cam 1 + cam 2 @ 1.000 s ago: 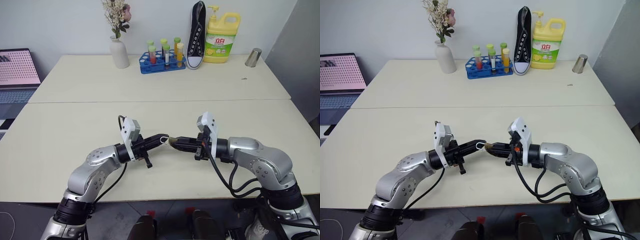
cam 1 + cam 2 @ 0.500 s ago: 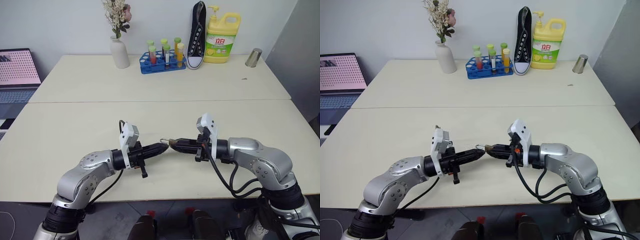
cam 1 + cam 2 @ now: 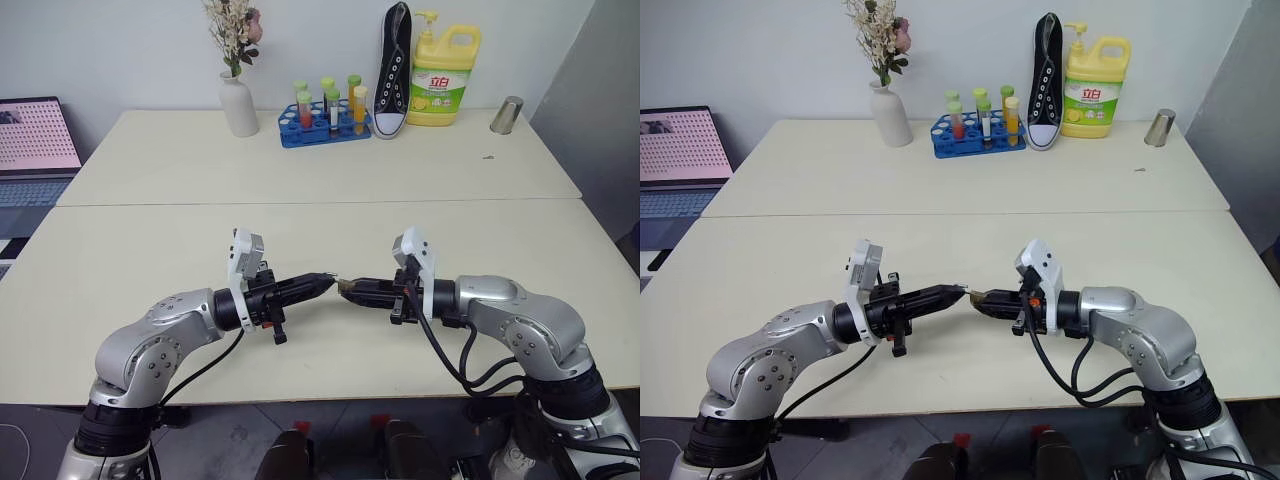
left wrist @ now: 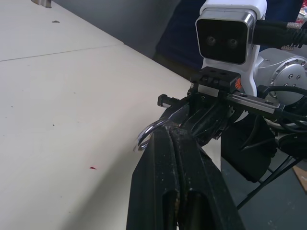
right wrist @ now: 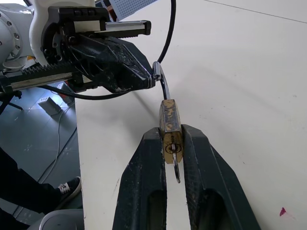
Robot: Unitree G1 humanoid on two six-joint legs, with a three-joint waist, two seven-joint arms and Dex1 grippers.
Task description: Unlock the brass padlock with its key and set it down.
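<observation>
Plainly the risk sits low in the middle of the head views, above the counter (image 3: pixel 300 180), where the two hands meet tip to tip. The right hand (image 3: pixel 350 288) is clamped on the padlock (image 5: pixel 170 125), gripping the brass body by its sides. The left hand (image 3: pixel 325 281) is clenched, its tips right at the shackle (image 5: pixel 163 86). Whether it really pinches the loop or merely touches it I cannot tell.

The right hand's hold is narrow, near the keyhole end. A sideways tug from the left hand could twist the body out of it, and the padlock would fall to the counter. If the left tips only rest against the thin, smooth shackle, a pull would likely slide off and open nothing. A thin silvery piece that looks like the key (image 5: pixel 176 171) hangs from the keyhole between the right fingers. Any shifting of that grip could knock it loose or jam it. If the lock has not been turned, pulling would only strain both holds.

Along the top of the frame stand the containers. The yellow bottle (image 3: pixel 442 75) is opaque, so its fill is unseen. The white vase (image 3: pixel 238 105) holds dried flowers (image 3: pixel 230 25). The blue rack (image 3: pixel 322 128) holds tubes (image 3: pixel 305 108) of coloured liquid. The metal cup (image 3: pixel 506 115), upper right, hides its inside.
</observation>
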